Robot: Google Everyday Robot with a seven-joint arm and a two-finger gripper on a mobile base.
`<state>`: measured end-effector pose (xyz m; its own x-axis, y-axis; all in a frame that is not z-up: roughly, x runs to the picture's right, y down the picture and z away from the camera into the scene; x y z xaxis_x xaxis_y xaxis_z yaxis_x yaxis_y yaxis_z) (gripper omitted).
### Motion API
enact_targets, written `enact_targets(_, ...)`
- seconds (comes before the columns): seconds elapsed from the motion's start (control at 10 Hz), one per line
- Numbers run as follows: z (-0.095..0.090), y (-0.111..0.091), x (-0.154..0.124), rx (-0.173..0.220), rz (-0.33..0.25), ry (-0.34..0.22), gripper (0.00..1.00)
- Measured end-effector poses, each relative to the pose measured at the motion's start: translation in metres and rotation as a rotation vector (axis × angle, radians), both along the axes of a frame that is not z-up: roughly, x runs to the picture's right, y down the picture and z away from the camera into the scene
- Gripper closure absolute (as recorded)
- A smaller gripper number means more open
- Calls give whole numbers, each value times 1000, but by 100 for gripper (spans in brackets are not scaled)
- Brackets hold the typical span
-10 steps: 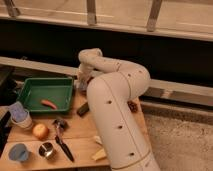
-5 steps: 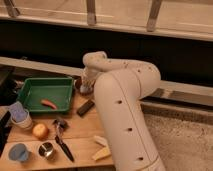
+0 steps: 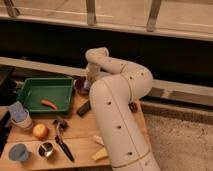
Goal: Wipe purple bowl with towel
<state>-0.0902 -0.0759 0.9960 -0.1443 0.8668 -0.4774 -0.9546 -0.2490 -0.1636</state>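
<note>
Arm swung back, gripper (image 3: 89,81) over purple bowl (image 3: 81,86), beside green tray (image 3: 30,88)

Gripper (image 3: 88,80) over purple bowl (image 3: 80,86) (beside green tray (image 3: 30,87)), wooden table (image 3: 82,137).

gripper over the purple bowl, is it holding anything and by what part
Cannot be told: the gripper sits at the purple bowl beside the green tray, hidden by the arm.

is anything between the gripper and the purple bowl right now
Nothing visible stands between them. The gripper is down right at the purple bowl, just right of the green tray. The dark block lies nearer the camera, out of the way. The arm hides the bowl's right side.
</note>
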Motion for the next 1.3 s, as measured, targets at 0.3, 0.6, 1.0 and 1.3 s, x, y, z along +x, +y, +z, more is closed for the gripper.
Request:
enact_targets(0.3,-14,8,-20,10,-28,-49,100)
enact_targets(0.6,-32,22,-44,5,-53,-121,100)
enact_targets(1.0,-37,30,-15,-25,-62,-61,100)
enact_targets(1.3,-27,15,-3,-15,-50,-34,100)
